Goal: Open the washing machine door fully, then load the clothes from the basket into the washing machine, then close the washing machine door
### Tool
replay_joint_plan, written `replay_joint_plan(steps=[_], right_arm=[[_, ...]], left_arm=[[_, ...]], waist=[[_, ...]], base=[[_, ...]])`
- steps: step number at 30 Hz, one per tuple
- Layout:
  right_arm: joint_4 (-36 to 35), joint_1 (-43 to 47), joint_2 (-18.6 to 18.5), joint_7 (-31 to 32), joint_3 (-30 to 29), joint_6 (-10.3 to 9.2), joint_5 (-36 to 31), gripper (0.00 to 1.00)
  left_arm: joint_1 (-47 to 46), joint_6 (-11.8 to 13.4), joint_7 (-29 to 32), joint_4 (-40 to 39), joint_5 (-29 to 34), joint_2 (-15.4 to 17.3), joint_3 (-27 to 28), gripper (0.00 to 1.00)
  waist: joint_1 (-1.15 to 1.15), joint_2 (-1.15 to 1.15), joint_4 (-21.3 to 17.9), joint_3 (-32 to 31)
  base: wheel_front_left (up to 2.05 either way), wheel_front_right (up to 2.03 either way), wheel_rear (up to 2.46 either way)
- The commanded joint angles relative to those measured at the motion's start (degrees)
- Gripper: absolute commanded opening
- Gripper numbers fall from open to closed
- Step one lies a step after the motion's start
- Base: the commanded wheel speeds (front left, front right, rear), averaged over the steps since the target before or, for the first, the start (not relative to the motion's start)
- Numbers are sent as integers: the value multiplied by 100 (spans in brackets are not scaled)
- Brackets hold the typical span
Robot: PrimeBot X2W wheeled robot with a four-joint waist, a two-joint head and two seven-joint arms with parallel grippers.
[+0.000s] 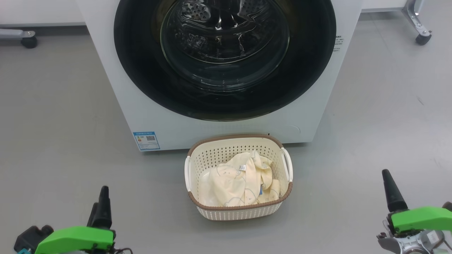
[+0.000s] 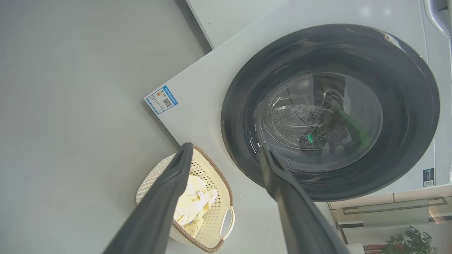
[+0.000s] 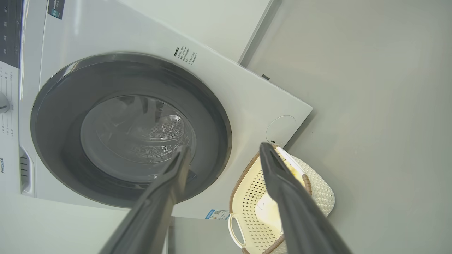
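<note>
The white washing machine stands straight ahead with its door shut; the glossy black rim rings a clear glass bowl, and the steel drum shows through it. On the floor right before it sits the cream basket, holding pale yellow clothes with a white tag. My left gripper is low at the left and my right gripper low at the right, both well short of the basket. The left wrist view has its gripper open and empty before the door and basket. The right gripper is likewise open.
Grey floor lies on both sides of the basket. A wheeled leg stands at the far left and another caster at the far right. A blue sticker marks the washer's lower left front. A plant sits beside the machine.
</note>
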Motion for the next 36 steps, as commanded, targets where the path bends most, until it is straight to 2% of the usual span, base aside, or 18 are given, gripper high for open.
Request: replay_joint_plan(steps=[1, 13, 36], right_arm=[[-238, -345, -154, -58, -6, -7, -235, 100], [-351, -388, -142, -214, -87, -9, -1716, 100], [-676, -394, -60, -298, 192, -12, -3528, 100]], left_arm=[[-279, 15, -63, -245, 242, 47, 67, 100], [-290, 55, -265, -361, 1547, 70, -120, 100], [-384, 7, -635, -197, 3017, 89, -378, 100]], waist=[[0, 0, 1, -1], [0, 0, 7, 0], [0, 0, 4, -8]], base=[[0, 0, 0], [0, 0, 0], [0, 0, 0]])
